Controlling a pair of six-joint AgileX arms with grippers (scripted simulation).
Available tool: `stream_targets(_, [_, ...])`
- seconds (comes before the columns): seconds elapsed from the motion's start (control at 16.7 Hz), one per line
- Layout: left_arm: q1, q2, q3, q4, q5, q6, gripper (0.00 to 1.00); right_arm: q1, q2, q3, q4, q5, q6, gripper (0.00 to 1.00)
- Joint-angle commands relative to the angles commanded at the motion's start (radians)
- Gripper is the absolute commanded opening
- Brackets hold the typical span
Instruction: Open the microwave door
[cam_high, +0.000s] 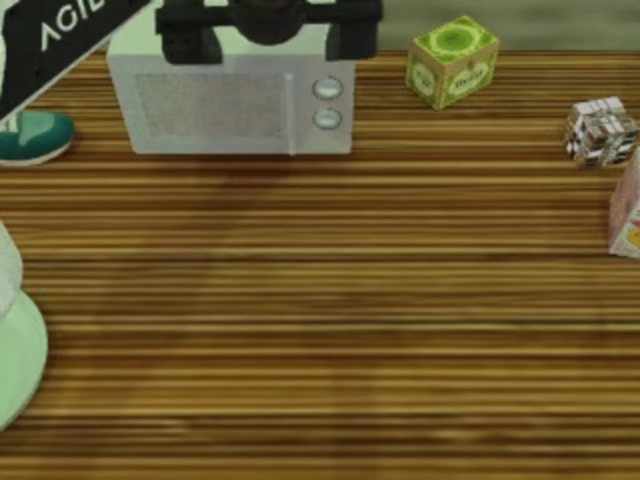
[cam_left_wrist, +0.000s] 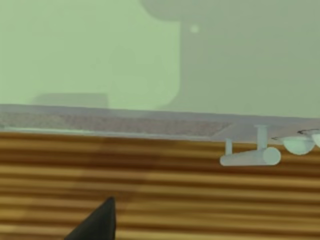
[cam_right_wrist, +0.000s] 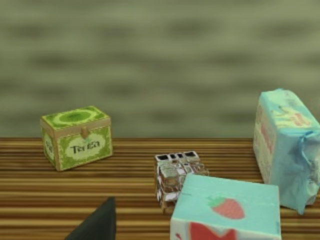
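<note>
The microwave (cam_high: 232, 98) stands at the table's far edge, directly beneath the left gripper (cam_high: 268, 25), which hovers over its roof. The microwave door (cam_high: 212, 112) lies flush and shut below and in front of that gripper, its handle (cam_left_wrist: 250, 156) on the side toward the two knobs (cam_high: 327, 103). The left fingers are apart. Nothing is opened yet; reaching the handle and swinging the door all remain. The right arm is parked out of the top view

The microwave (cam_high: 230, 100) stands at the table's (cam_high: 320, 330) rear left, box (cam_high: 452, 61) to its right
</note>
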Motion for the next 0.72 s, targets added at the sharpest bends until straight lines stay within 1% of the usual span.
stream_targets(0.18, [0.008,0.011,-0.009,0.020,0.004,0.007,1.00,0.000,0.000,0.000,0.000,0.000,0.000,1.00])
stream_targets(0.54, [0.045,0.117,-0.069,0.200,0.022,0.043,1.00,0.000,0.000,0.000,0.000,0.000,0.000,1.00])
stream_targets(0.72, [0.048,0.125,-0.073,0.210,0.023,0.046,1.00,0.000,0.000,0.000,0.000,0.000,0.000,1.00])
